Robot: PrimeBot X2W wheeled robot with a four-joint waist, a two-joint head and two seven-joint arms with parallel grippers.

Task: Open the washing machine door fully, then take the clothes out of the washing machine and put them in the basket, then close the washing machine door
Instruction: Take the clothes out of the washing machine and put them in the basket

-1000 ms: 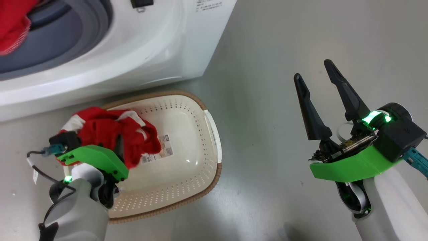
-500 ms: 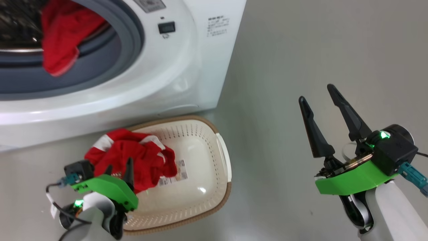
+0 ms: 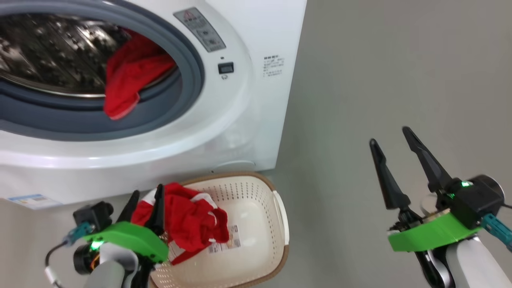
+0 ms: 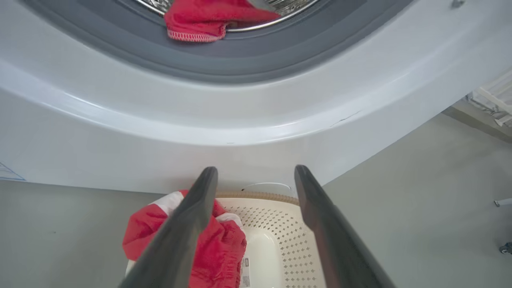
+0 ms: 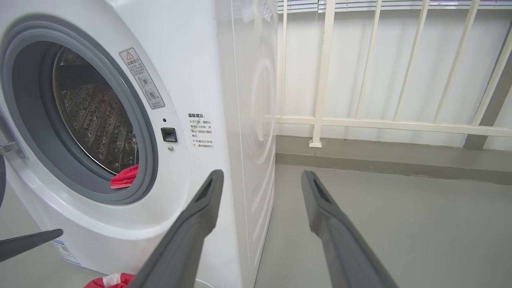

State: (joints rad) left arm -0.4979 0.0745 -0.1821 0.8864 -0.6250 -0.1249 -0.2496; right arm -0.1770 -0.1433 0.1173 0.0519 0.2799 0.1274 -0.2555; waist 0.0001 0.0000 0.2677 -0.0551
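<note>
Grey floor (image 3: 380,80) runs under us, with a white railing (image 5: 322,80) beyond it. Our left fingers (image 3: 159,208) stand spread wide and hold nothing, hovering just above the red and white clothes (image 3: 192,224) heaped in the left half of the cream perforated basket (image 3: 256,196). Our right fingers (image 3: 426,166) are equally wide apart and empty, well off to the right over the floor. Just behind the basket we see the big white washing machine (image 3: 248,120), where another red garment (image 3: 128,76) drapes from the steel drum (image 3: 52,52) over the grey gasket (image 3: 188,84).
</note>
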